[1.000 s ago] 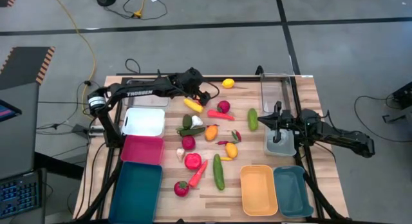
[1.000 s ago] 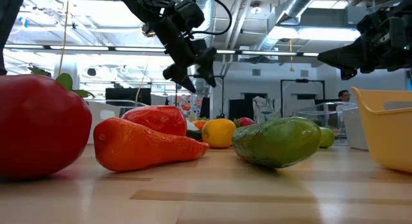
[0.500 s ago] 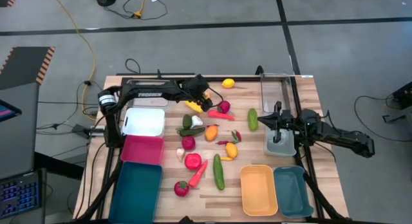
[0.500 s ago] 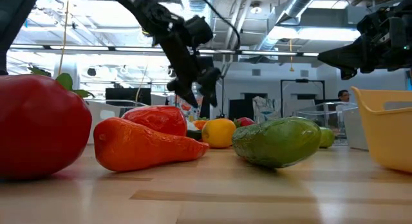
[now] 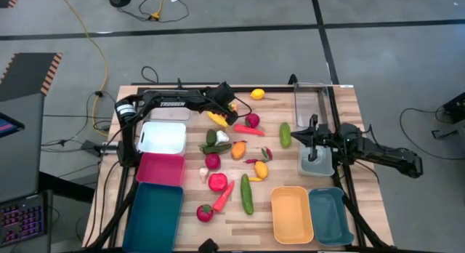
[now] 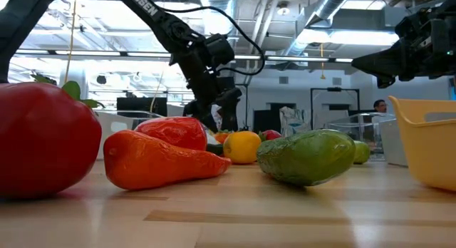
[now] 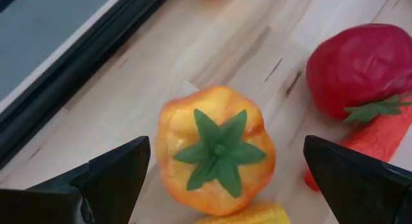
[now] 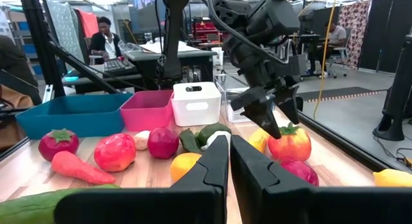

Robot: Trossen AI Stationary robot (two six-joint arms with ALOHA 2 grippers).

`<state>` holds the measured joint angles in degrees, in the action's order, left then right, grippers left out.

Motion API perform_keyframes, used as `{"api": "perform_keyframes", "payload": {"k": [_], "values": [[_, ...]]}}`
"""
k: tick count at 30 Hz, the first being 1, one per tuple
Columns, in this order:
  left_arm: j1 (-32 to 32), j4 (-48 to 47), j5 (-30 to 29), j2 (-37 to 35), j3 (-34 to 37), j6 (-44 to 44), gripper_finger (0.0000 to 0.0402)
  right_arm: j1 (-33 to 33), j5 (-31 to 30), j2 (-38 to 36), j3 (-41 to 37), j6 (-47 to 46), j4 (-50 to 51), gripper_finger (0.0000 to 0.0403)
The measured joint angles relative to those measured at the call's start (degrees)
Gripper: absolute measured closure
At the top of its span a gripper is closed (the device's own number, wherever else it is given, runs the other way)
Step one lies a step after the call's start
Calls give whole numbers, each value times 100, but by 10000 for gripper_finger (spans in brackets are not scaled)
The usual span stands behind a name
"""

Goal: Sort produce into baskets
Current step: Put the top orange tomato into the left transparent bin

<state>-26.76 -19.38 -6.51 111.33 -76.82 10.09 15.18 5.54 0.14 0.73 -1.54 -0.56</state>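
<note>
Fingers spread wide, the left gripper (image 7: 219, 179) hangs directly over an orange-yellow tomato (image 7: 215, 150) near the table's far edge, stem leaves up, its round body offering no long axis. The right gripper (image 8: 228, 179), clenched and empty, waits well apart over a clear basket (image 5: 311, 100). Only the left wrist view shows the tomato centred between the 2 fingers; overhead, the arm hides it.

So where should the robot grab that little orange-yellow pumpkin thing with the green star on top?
Probably around its round middle, coming straight down from above. The orange-yellow squash sits upright with its green leafy cap facing up, and the open left gripper already hangs over it with one finger on each side. A yellow piece and a red fruit lie close, so the fingers need to stay snug.
</note>
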Motion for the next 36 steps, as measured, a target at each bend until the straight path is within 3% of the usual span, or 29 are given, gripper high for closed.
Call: {"api": "perform_keyframes", "payload": {"k": [15, 29, 36], "values": [[-96, 402, 75, 511, -7, -66, 5, -4, -109, 28, 0, -5, 9, 356], [-96, 391, 21, 511, -7, -50, 67, -4, -109, 22, 0, 4, 13, 356], [-94, 354, 132, 511, -136, -27, 76, -4, -109, 22, 0, 4, 13, 356]]}}
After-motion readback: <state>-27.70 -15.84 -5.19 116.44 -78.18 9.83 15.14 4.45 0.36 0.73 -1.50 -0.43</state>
